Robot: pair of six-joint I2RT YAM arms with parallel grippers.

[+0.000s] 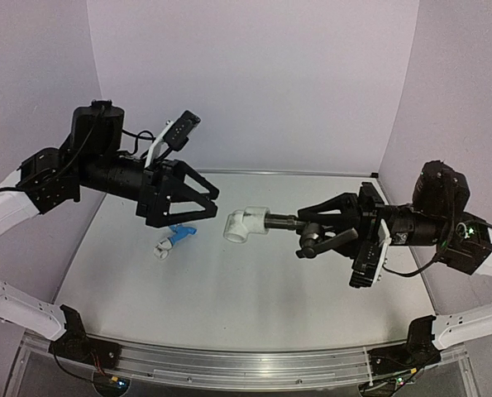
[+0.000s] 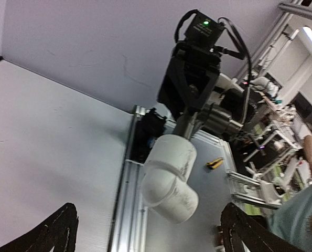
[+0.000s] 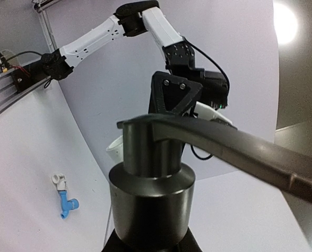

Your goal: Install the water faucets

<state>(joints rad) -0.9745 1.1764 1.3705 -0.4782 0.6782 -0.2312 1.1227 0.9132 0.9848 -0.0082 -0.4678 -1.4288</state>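
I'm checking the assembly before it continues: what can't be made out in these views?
1. Left wrist view: the white fitting hides its joint with the metal faucet.
2. Right wrist view: the metal faucet's body hides the fingers of the right gripper; the blue faucet is too small for detail.
3. Top view: that joint is too small to judge.

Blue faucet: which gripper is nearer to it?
Left. The left gripper hangs open high above the blue faucet; the right gripper, shut on the metal faucet, is farther to its right.
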